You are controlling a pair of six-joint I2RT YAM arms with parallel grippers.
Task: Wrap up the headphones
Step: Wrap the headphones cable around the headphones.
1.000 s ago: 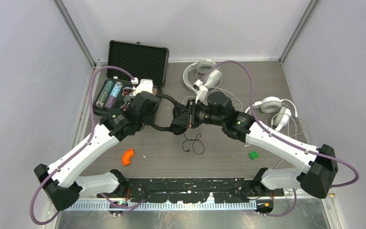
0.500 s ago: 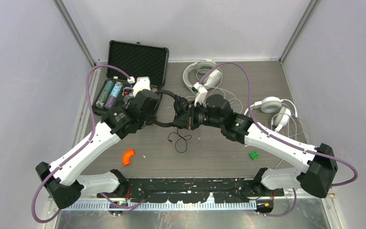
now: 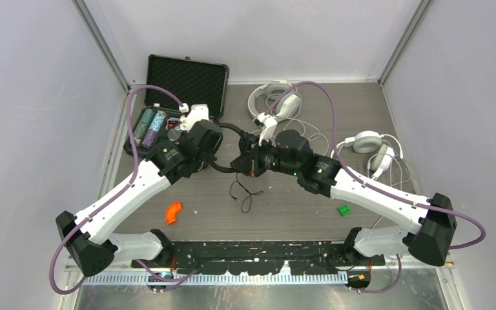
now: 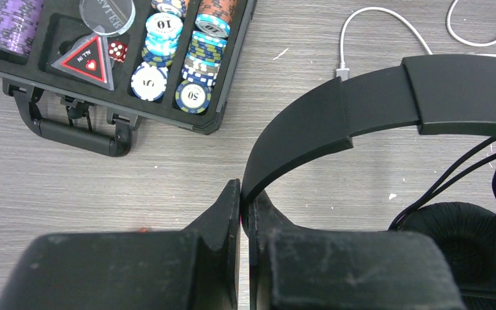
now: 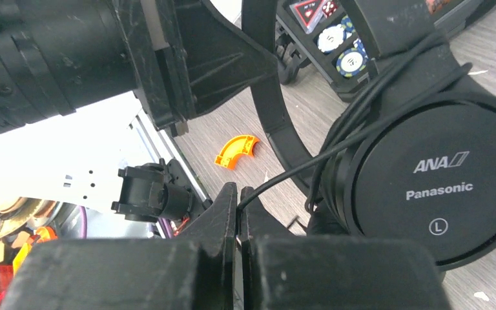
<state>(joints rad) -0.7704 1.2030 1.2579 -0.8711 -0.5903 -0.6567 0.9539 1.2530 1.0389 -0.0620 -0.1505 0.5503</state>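
The slim black headphones (image 3: 231,129) are held above the table's middle between both arms. My left gripper (image 4: 245,197) is shut on their headband (image 4: 361,103); it also shows in the top view (image 3: 216,161). My right gripper (image 5: 239,194) is shut on the thin black cord (image 5: 284,177) beside the "Panasonic" ear cup (image 5: 426,187), which has cord turns round it. The cord's loose end (image 3: 245,194) hangs in the air. Two white headphones lie at the back (image 3: 289,105) and at the right (image 3: 365,141), with pale cords spread between them.
An open black case (image 3: 184,81) with poker chips (image 4: 168,39) stands at the back left, just beyond the left gripper. An orange curved piece (image 3: 174,212) and a green block (image 3: 344,209) lie on the near table. A white cable plug (image 4: 342,64) lies near the headband.
Both grippers and the black headphones have stayed in about the same place. The loose hanging cord has swung left.
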